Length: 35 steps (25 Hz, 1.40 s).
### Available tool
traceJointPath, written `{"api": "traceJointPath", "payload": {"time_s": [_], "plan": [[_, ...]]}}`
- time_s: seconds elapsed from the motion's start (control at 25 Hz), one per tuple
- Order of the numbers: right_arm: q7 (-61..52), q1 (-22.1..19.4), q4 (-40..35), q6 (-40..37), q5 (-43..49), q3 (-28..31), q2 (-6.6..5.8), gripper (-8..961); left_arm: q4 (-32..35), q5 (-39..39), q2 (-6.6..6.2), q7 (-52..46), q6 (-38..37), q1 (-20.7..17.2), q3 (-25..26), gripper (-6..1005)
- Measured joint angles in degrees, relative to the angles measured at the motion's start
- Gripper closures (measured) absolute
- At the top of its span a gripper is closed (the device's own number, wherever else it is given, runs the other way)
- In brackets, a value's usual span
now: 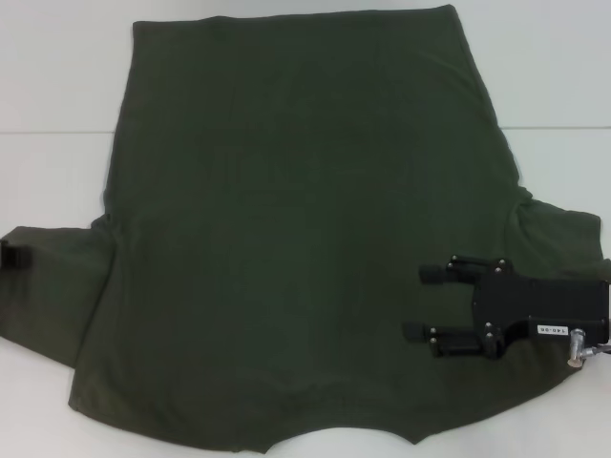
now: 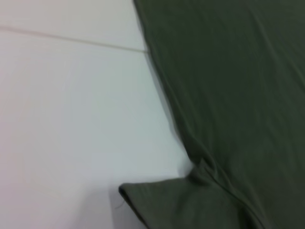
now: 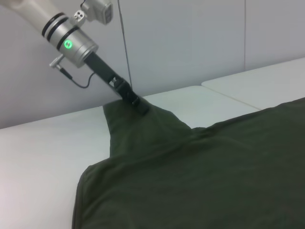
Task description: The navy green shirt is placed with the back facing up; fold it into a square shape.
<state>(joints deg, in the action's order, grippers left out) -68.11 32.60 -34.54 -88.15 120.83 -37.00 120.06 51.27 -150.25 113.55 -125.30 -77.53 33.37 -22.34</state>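
On white table (image 1: pixel 57 86), shirt (image 1: pixel 305 239) lies hem-far, collar-near.

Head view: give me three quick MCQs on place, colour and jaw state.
1. Where is the right gripper?
A. Over the shirt, by its right sleeve
B. Off the shirt entirely
C. At the left sleeve's end

2. The shirt's colour?
A. Red
B. Dark olive green
C. White

3. The right gripper's jaws?
A. Shut on a sleeve
B. Shut on the hem
C. Open, holding nothing

Key: 1 A, its black body lies over the cloth near the right sleeve; the left gripper is the one at the left sleeve's end. 2 B, the whole back is plain olive. 3 C, the two jaws stand apart.
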Motion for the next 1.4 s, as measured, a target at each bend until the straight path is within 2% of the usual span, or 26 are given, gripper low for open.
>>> {"api": "traceJointPath", "payload": {"time_s": [0.24,0.44,0.64,0.8,0.84,0.88,0.96,1.12,1.24,1.32,1.36,1.4], "plan": [[0.00,0.34,0.11,-0.07,-0.05,0.00,-0.11,87,0.72,-2.98,-0.71,-4.11,-2.90,3.07,-2.67,953],[0.00,0.36,0.09,-0.10,-0.04,-0.07,-0.10,87,5.39,-3.02,-0.30,-10.67,-5.55,5.22,-9.12,952],[0.03,0.46,-0.06,-0.10,0.03,-0.15,-0.09,87,7.91,-2.90,-0.12,-15.06,-7.42,6.98,-12.70,951],[0.15,0.45,-0.02,-0.10,0.08,-0.47,-0.09,87,8.42,-2.63,1.22,-17.85,-9.03,8.88,-15.28,950],[0.22,0.45,0.01,-0.09,0.08,-0.66,-0.09,87,7.60,-2.81,2.30,-19.12,-8.47,9.68,-16.64,950],[0.22,0.45,0.01,-0.09,0.08,-0.66,-0.09,87,7.60,-2.81,2.30,-19.12,-8.47,9.68,-16.64,949],[0.24,0.45,0.09,-0.09,0.15,-0.71,-0.09,87,6.64,-2.85,3.36,-21.22,-7.22,10.11,-18.50,949],[0.30,0.45,0.04,-0.10,0.23,-0.71,-0.09,87,4.79,-1.17,4.54,-23.80,-6.43,10.34,-19.49,948],[0.17,0.45,-0.10,-0.10,0.26,-0.73,-0.15,87,1.64,2.08,4.43,-23.49,-6.66,10.56,-18.92,877],[0.15,0.45,-0.11,-0.09,0.26,-0.77,-0.19,87,-1.25,4.88,3.90,-22.51,-6.61,10.56,-17.52,830],[0.14,0.44,-0.12,-0.01,0.26,-0.79,-0.19,87,-5.05,9.49,2.58,-20.63,-7.04,10.18,-15.37,791],[0.13,0.41,-0.13,0.02,0.26,-0.79,-0.19,87,-6.77,11.39,1.88,-19.75,-7.38,9.87,-14.32,753]]}}
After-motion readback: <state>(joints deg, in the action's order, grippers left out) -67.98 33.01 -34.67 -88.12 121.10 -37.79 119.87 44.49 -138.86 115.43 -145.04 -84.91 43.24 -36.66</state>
